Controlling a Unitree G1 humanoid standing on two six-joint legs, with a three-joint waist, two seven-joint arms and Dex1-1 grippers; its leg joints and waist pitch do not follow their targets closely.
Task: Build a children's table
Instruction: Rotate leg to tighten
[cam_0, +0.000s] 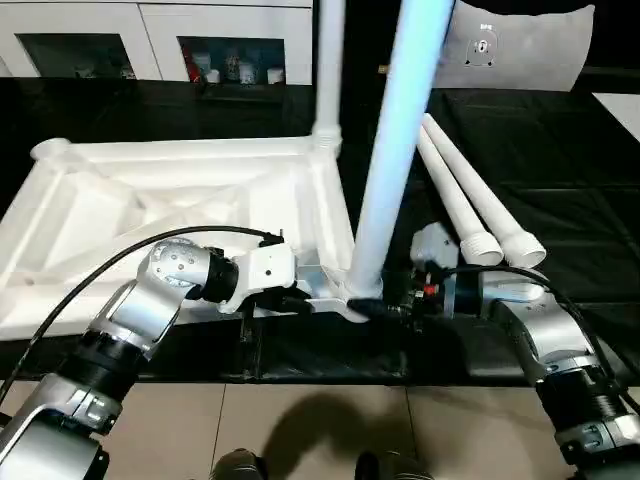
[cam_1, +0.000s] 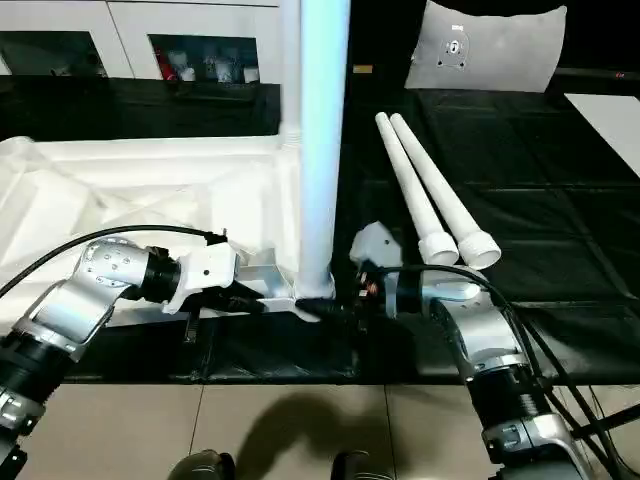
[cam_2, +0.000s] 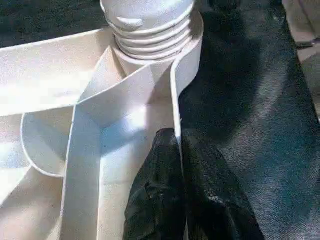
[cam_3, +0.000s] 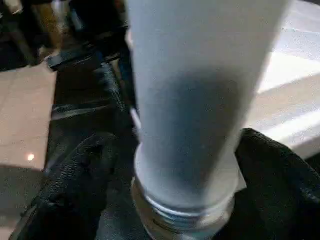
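Overhead, the upturned table top (cam_0: 150, 215) lies on the black desk (cam_0: 560, 160), two spare legs (cam_0: 470, 200) beside it. At the left wrist, the left end effector (cam_2: 181, 192) pinches the top's rim. At the right wrist, the right end effector (cam_3: 165, 200) clasps the near leg (cam_3: 200, 90) above its threads; keep it vertical while twisting, I'd judge.
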